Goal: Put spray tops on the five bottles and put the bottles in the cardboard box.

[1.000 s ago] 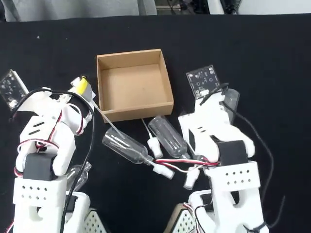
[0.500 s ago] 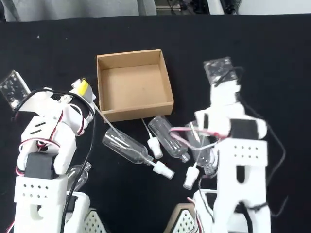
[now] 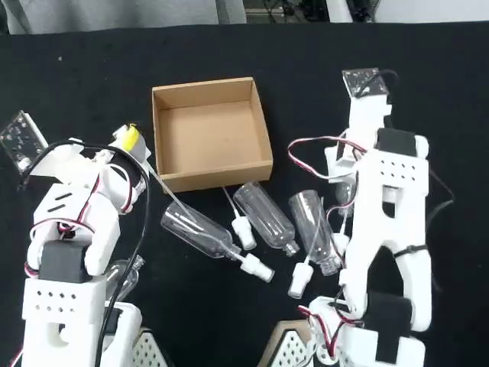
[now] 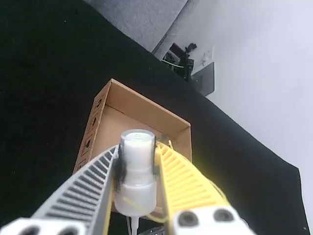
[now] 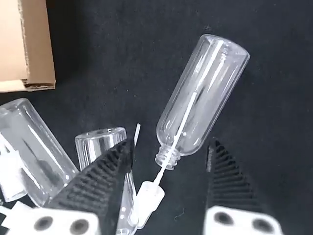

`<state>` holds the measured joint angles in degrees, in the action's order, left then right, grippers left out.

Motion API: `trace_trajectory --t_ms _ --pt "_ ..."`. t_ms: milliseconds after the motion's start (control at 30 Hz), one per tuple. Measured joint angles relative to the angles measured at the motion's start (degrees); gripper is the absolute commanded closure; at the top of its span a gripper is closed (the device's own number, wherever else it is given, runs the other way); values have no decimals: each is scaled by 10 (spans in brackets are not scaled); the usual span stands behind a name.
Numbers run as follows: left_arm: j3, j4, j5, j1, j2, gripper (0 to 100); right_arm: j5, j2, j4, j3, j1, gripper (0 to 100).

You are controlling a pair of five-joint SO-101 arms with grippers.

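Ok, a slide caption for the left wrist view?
Left gripper, jaws shut on a white spray top, with the cardboard box on the black table beyond.

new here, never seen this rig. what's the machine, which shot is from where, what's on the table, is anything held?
The machine is two small white robot arms side by side, the left arm and the right arm, at a black table.

The high view comes from a fixed camera looking down. The other two pictures come from a camera on each arm's wrist, looking along its tool.

On the table are an open cardboard box with no bottles in it yet, clear bottles lying on their sides, and loose spray tops.

The left tool is shut on a spray top, held beside the box. The right tool is open above a bottle. A spray top's thin tube runs into that bottle's neck, but its cap is not seated.
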<state>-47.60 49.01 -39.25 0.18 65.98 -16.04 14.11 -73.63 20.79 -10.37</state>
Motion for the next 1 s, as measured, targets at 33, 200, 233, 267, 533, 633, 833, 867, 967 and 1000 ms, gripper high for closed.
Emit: trace_trajectory --t_ms 33,200,233,267,533,633,833,867,967,1000 --pt "0 0 0 0 0 971 0 0 -8 -4 0 793" --pt "0 0 0 0 0 971 0 0 -69 -36 0 791" --pt "0 0 0 0 0 971 0 0 -83 -37 3 791" --pt "0 0 0 0 0 971 1 2 -96 -37 11 791" --pt "-4 -23 1 -40 0 971 0 53 -186 -37 125 790" --pt "-33 -58 0 -60 -1 971 0 77 -201 -35 172 789" --pt "-57 -106 -2 -84 -1 971 0 114 -180 38 268 789" --pt "-57 -107 -2 -84 -1 971 0 114 -168 53 280 789" --pt "-57 -107 -2 -86 -1 971 0 114 -126 88 307 792" --pt "-57 -107 -2 -86 -1 971 0 114 -112 101 315 792"
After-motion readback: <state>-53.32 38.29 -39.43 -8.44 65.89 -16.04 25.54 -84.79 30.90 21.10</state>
